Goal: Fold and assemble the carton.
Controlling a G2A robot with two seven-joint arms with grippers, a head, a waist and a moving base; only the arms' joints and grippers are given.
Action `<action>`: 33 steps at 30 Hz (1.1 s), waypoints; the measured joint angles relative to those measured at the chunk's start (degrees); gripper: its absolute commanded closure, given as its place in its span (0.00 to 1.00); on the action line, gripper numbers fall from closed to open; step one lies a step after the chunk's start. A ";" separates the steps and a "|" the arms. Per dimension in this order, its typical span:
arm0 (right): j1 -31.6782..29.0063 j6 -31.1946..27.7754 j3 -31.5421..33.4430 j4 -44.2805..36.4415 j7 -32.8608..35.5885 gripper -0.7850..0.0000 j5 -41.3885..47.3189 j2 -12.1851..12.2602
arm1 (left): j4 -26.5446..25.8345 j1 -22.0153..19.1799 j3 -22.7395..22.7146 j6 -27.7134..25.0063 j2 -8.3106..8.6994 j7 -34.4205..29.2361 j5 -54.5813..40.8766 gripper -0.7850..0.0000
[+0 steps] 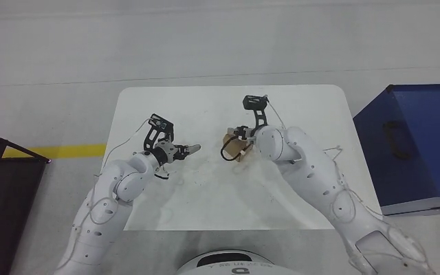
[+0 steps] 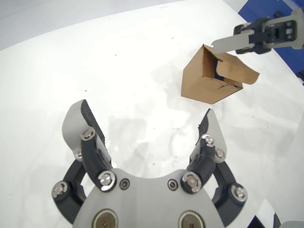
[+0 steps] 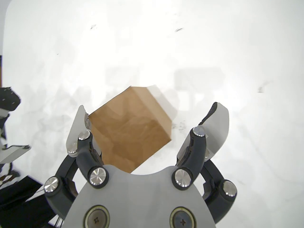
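right gripper [image 3: 149,109] spread wide at the box [image 3: 130,129], one finger on its rim. left gripper [image 2: 146,107] nearby, wide open, empty

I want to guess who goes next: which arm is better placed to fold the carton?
Right, probably. The right gripper is open and touching the carton; the left gripper, open too, sits apart over the table.

Carton [image 1: 237,146] on the table [image 1: 206,199], just right of centre. Left gripper [image 1: 191,150] apart at its 9 o'clock, right gripper [image 3: 149,113] straddling it, bin [image 1: 405,148] off-table at 3 o'clock.
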 measured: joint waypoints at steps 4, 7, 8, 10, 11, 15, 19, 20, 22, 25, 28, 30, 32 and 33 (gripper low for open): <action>-0.91 -5.40 3.36 1.11 2.88 0.36 10.26 -0.01 | -0.37 0.82 -0.71 0.13 0.11 0.55 -0.78 0.00; -2.51 -9.97 5.34 0.41 5.05 0.38 16.14 0.26 | -0.53 1.56 -1.70 0.10 0.26 0.84 -1.26 0.00; -3.12 -11.27 5.90 0.01 5.82 0.41 17.88 0.36 | -0.58 1.86 -2.10 0.11 0.33 0.91 -1.38 0.00; -4.51 -14.15 6.94 -0.93 7.62 0.44 21.67 0.59 | -0.80 2.61 -3.07 0.05 0.48 1.05 -1.64 0.00; -5.08 -15.51 7.12 -1.42 8.45 0.42 23.00 0.68 | -0.95 2.95 -3.49 -0.02 0.55 1.09 -1.72 0.00; -7.40 -19.25 8.14 -3.69 8.76 0.35 24.93 1.18 | -1.69 4.29 -4.98 -0.28 0.81 1.25 -2.17 0.00; -10.63 -13.48 10.72 -6.51 0.62 0.34 19.45 1.76 | -2.36 5.01 -5.56 -0.11 0.93 1.42 -2.21 0.00; -11.50 -11.56 10.84 -7.14 -1.33 0.31 17.91 1.81 | -2.48 4.97 -5.52 -0.11 0.93 1.51 -2.18 0.00; -13.26 -8.74 10.74 -8.19 -4.48 0.33 16.55 1.81 | -2.62 4.37 -4.88 -0.37 0.87 1.65 -2.13 0.00; -15.01 -8.73 10.98 -7.64 -6.86 0.40 19.28 1.64 | -1.72 2.47 -2.97 -1.00 0.64 1.21 -1.93 0.00; -15.86 -9.92 10.86 -6.01 -8.63 0.40 21.79 1.46 | 0.41 -0.22 -0.48 -1.12 0.33 0.00 -1.24 0.00; -16.12 -10.71 10.64 -5.29 -9.32 0.42 22.88 1.36 | 1.86 -1.90 1.01 -1.25 0.11 -0.50 -0.92 0.00; -16.43 -11.48 10.59 -4.84 -10.09 0.44 23.98 1.29 | 3.24 -3.59 2.53 -1.30 -0.14 -0.84 -0.76 0.00; -16.58 -11.74 10.59 -4.77 -10.35 0.45 24.32 1.27 | 3.72 -4.20 3.08 -1.24 -0.24 -0.95 -0.67 0.00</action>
